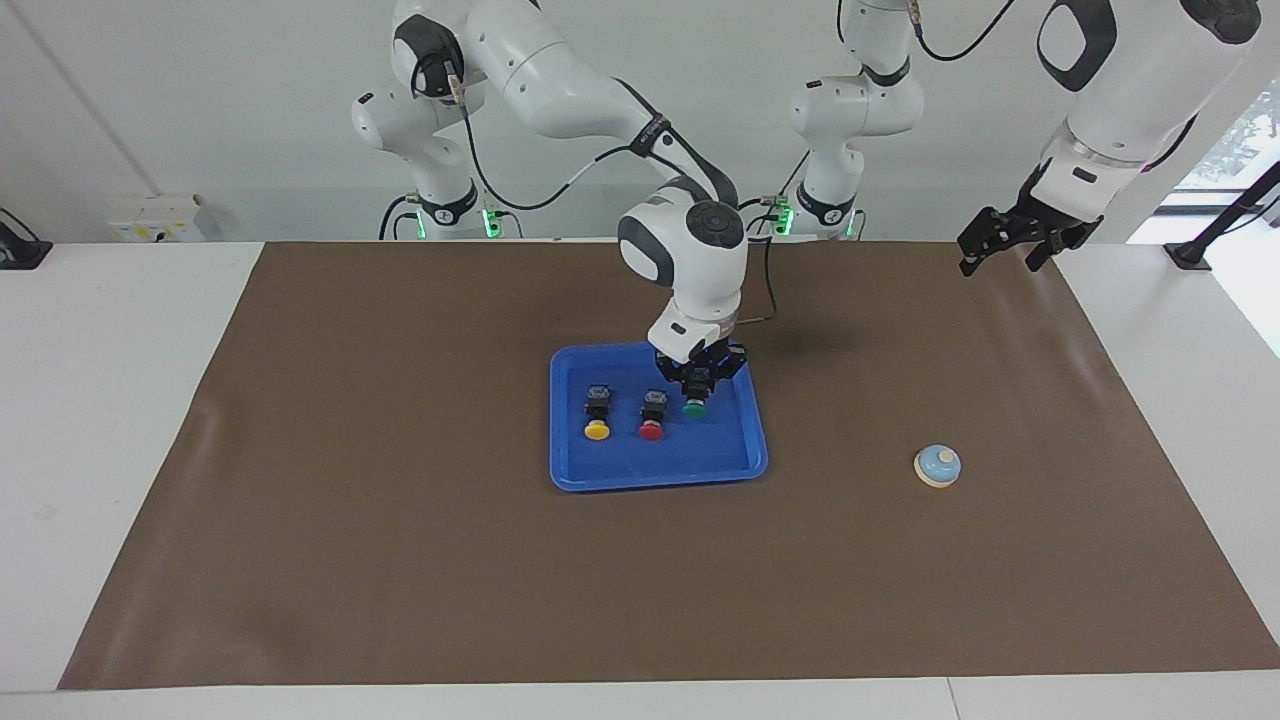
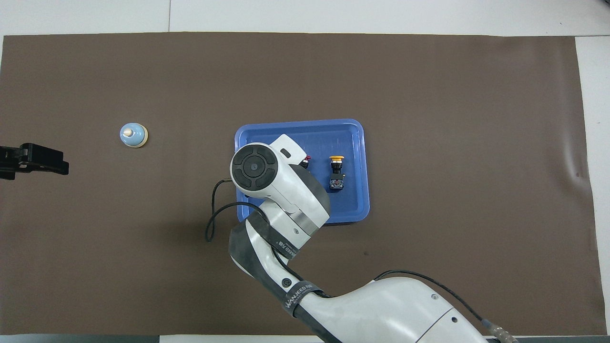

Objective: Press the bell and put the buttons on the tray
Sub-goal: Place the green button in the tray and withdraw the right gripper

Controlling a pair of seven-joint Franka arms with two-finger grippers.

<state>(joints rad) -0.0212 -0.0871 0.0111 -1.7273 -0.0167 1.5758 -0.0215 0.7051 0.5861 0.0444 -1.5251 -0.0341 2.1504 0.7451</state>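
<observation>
Green button (image 1: 694, 408), clamped in right gripper (image 1: 697, 391) over tray (image 1: 740, 465) beside red button (image 1: 651, 429): you lower it flat before releasing; left gripper (image 1: 1010, 241) waits, fingers apart; bell (image 1: 937, 466) stands toward its end.

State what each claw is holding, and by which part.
The right claw grips the green button by its black body, cap pointing down, over the tray. The left claw waits open, holding nothing.
</observation>
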